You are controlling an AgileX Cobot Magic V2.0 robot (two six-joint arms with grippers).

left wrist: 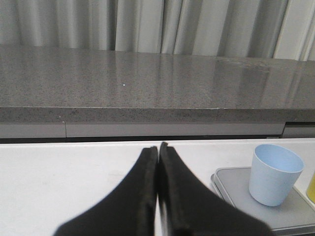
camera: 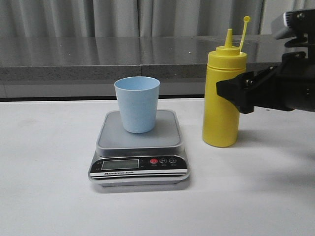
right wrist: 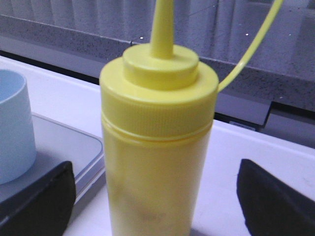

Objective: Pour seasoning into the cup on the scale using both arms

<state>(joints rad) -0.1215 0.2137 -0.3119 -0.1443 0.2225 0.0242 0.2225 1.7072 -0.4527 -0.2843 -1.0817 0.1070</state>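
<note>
Right gripper (camera: 235, 96) sits wide open around the yellow bottle (camera: 222, 96), which stands on the table just right of the scale (camera: 139, 150) holding the blue cup (camera: 137, 104); close squarely on its middle, while your left gripper (left wrist: 158, 150) rests pinched together, empty.

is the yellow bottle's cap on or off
Off. The bottle stands upright with its nozzle bare, and the cap hangs aside on its strap.

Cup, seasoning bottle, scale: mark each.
cup (camera: 137, 105), front view, middle of its outer wall
seasoning bottle (camera: 220, 113), front view, middle of its yellow body
scale (camera: 167, 139), front view, bare platform corner
</note>
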